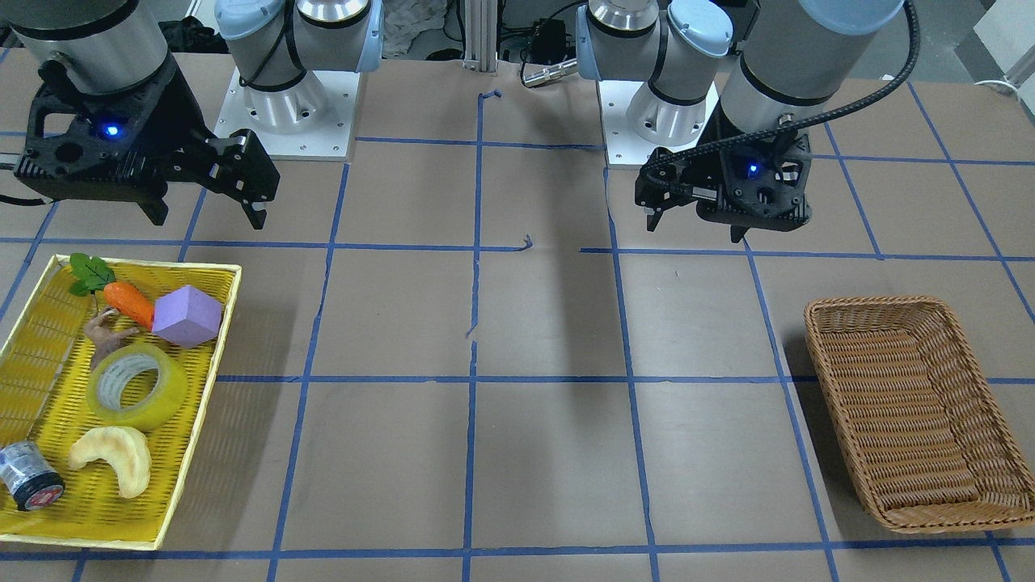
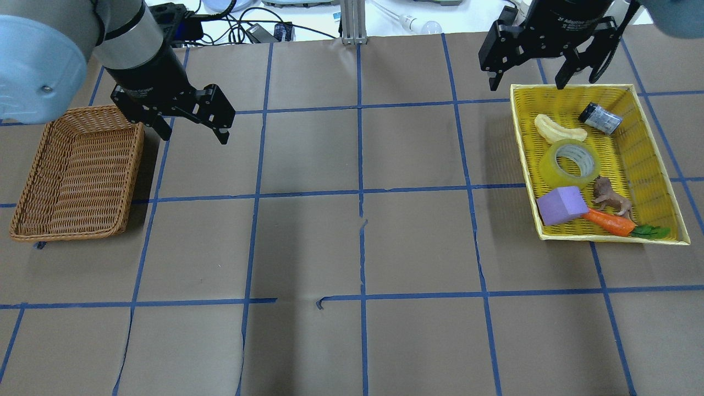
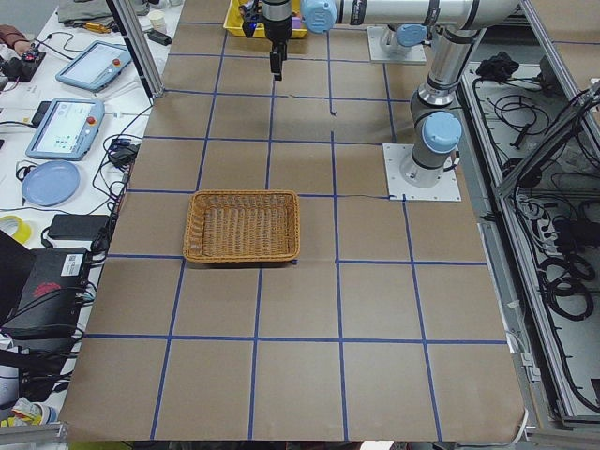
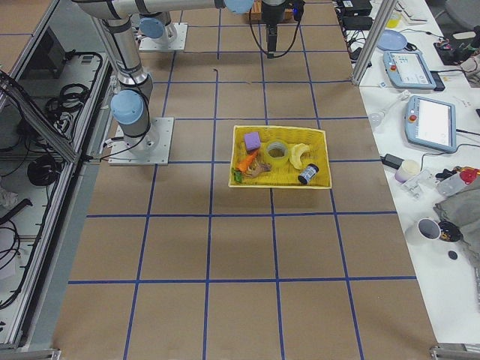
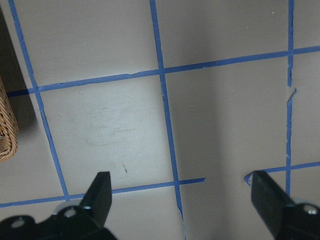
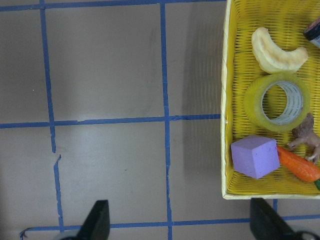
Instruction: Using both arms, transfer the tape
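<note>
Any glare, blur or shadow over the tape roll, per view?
Front-facing: yellowish-green translucent tape roll sharp, evenly lit, no harsh glare. Overhead: soft shadow bands fall on the bare brown table, not the roll. Right wrist: roll crisp, faint shadow beside the yellow mesh tray.

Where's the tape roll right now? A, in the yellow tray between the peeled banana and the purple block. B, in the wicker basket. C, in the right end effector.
A: the tape lies in the yellow tray, with the peeled banana on one side and the purple block on the other.

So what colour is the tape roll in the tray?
Translucent yellowish-green tape, whitish on the inside; clearest in the right wrist view.
</note>
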